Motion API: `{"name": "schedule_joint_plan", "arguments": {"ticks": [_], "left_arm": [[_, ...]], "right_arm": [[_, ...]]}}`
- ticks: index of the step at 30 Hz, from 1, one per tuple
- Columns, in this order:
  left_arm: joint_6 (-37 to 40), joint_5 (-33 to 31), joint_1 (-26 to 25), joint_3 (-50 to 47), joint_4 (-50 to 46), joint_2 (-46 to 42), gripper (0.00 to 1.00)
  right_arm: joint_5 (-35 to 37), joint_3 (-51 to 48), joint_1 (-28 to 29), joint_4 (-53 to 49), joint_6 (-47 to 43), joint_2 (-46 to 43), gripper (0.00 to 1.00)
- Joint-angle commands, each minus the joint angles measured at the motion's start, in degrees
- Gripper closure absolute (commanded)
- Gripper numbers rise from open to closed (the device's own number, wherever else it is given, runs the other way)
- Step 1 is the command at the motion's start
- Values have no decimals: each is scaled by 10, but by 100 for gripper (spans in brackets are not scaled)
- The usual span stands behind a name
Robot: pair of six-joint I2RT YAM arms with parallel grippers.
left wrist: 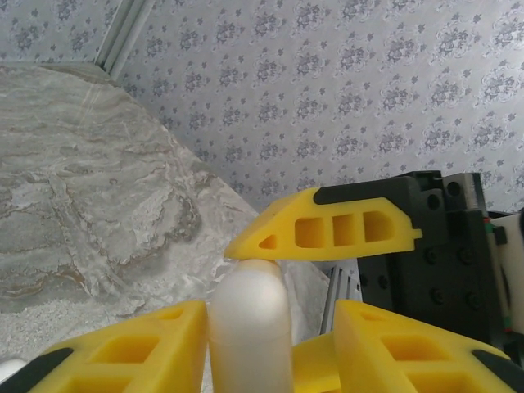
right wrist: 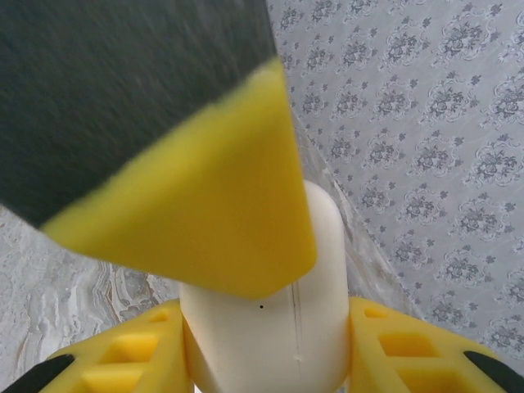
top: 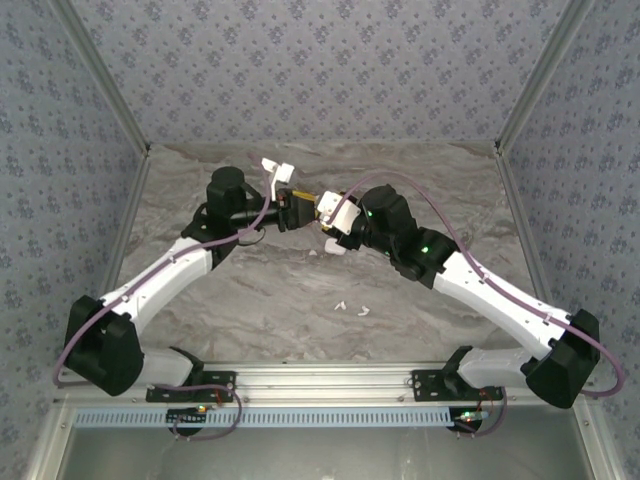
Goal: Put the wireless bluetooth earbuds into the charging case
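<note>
Meeting point of the two arms lies over the far middle of the marbled bench (top: 250, 300), tips nose to nose in the top view. Right end effector (right wrist: 266, 352): partly closed, with both yellow fingers (right wrist: 401, 348) flush against the sides of the cream-white charging case (right wrist: 262, 311). The case is held, its rounded end pointing away from the wrist camera and a fine seam running down its face. Left end effector (left wrist: 270, 352): narrow opening, one finger on either side of the same case. The finger on the picture's left touches the case. Contact on the other side cannot be told, so this grip is not confirmed. In the left wrist view, one finger of the right end effector lies across the case's rounded tip. Earbuds (top: 340, 305): two tiny white pieces lie loose on the bench nearer the arm bases, side by side, well apart from the case and both end effectors. Whether the case lid is open cannot be told.
</note>
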Motion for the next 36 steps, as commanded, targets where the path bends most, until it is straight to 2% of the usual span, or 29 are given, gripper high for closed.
{"name": "schedule_joint_plan", "arguments": {"ticks": [1, 6, 12, 16, 20, 26, 28, 30, 33, 36], "left_arm": [[14, 15, -3, 20, -7, 3, 61], [15, 26, -4, 18, -9, 7, 67], [19, 42, -6, 19, -12, 9, 81], [24, 47, -6, 19, -11, 8, 91], [35, 27, -7, 8, -3, -3, 92], [81, -19, -15, -32, 57, -38, 95], [113, -32, -25, -43, 66, -52, 95], [150, -44, -36, -51, 69, -65, 95], [192, -54, -49, -61, 74, -79, 96], [204, -58, -53, -69, 86, -85, 97]], "right_arm": [[16, 0, -2, 19, -4, -12, 60], [12, 1, -5, 20, -1, -12, 60], [6, 7, -15, 15, 13, -12, 58], [-20, 23, -26, -10, 24, -12, 45], [-99, 54, -65, -64, 68, -18, 27], [-301, 47, -148, -98, 141, -48, 3], [-363, 44, -177, -90, 174, -52, 2], [-396, 42, -197, -76, 202, -50, 2], [-404, 42, -206, -58, 223, -46, 4], [-400, 50, -203, -52, 229, -33, 6]]}}
